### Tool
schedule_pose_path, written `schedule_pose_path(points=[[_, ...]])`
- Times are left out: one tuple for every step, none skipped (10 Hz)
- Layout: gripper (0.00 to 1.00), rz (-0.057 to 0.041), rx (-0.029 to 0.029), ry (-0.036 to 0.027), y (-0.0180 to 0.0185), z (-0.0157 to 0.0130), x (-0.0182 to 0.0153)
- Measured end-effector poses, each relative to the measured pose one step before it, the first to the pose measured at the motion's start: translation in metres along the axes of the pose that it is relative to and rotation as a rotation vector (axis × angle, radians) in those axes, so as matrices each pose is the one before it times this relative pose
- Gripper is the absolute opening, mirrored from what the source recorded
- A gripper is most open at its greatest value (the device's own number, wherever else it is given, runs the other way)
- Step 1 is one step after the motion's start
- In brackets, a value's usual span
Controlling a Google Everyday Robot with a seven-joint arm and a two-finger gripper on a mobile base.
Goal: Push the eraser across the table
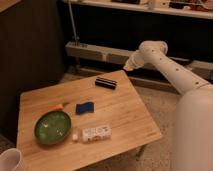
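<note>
The eraser [106, 82], a small black block with a paler top edge, lies near the far edge of the light wooden table [125, 117]. My gripper [129, 65] hangs at the end of the white arm, just beyond the table's far right corner. It is to the right of the eraser, a little above it, and apart from it. Nothing shows in the gripper.
On the table lie a flat blue pad [85, 107], a green bowl [52, 127], a bottle with a white printed label [95, 133] and a small orange item [59, 106]. A white cup [10, 161] stands at the bottom left. A grey rail [95, 52] and dark shelving run behind.
</note>
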Motion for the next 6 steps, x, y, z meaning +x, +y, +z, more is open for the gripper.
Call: schedule_pose_path(points=[[0.4, -0.0135, -0.00577, -0.02383, 0.00751, 0.01098, -0.00217], [0.4, -0.02368, -0.00233, -0.03425, 0.00931, 0.0131, -0.00552], [0.4, -0.02504, 0.00739, -0.02067, 0.00281, 0.00456, -0.00478], [0.4, -0.02163, 0.00804, -0.0093, 0.00016, 0.0019, -0.00325], [0.4, -0.02168, 0.00897, -0.00567, -0.00202, 0.00292, -0.0023], [0.4, -0.01863, 0.00489, -0.00053, -0.00142, 0.00397, -0.00157]])
